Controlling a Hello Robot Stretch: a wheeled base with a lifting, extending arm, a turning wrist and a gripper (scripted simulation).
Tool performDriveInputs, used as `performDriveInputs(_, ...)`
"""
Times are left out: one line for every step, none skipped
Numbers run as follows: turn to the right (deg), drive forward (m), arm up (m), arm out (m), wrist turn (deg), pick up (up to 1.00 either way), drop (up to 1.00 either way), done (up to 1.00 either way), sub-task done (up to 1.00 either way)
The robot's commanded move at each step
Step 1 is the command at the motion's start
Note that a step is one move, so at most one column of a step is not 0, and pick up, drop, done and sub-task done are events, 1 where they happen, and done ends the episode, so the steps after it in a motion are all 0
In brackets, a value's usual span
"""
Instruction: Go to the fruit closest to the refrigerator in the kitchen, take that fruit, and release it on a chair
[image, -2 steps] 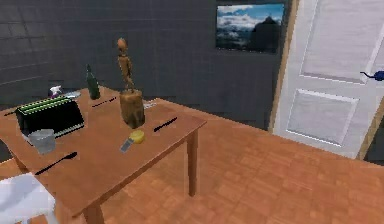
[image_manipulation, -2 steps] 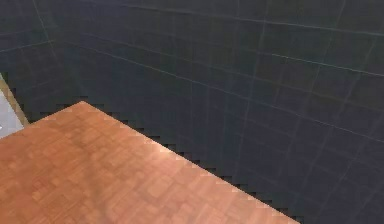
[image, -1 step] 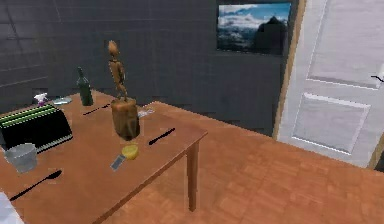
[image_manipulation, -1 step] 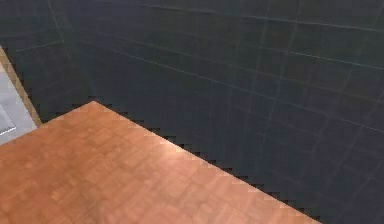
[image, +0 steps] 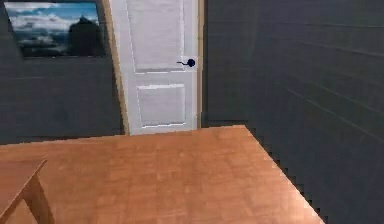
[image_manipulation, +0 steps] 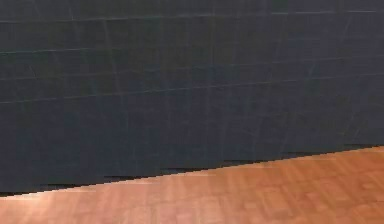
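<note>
A white panelled door (image: 157, 65) with a dark handle (image: 187, 63) stands ahead in the dark grey wall (image: 290, 80). Wooden floor (image: 170, 175) runs from me up to it. In the arm side view a dark grey wall (image_manipulation: 190, 90) rises above a strip of wooden floor (image_manipulation: 250, 195).
A framed picture of sky and mountains (image: 60, 28) hangs at the forward view's upper left. A brown wooden furniture corner (image: 22, 190) juts in at the lower left. The dark wall closes the forward view's right side.
</note>
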Motion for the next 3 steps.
performDriveInputs(45.0,0.00,0.00,0.00,0.0,0.00,0.00,0.00,0.00)
performDriveInputs(45.0,0.00,0.00,0.00,0.0,0.00,0.00,0.00,0.00)
performDriveInputs(33.0,0.00,0.00,0.00,0.0,0.00,0.00,0.00,0.00)
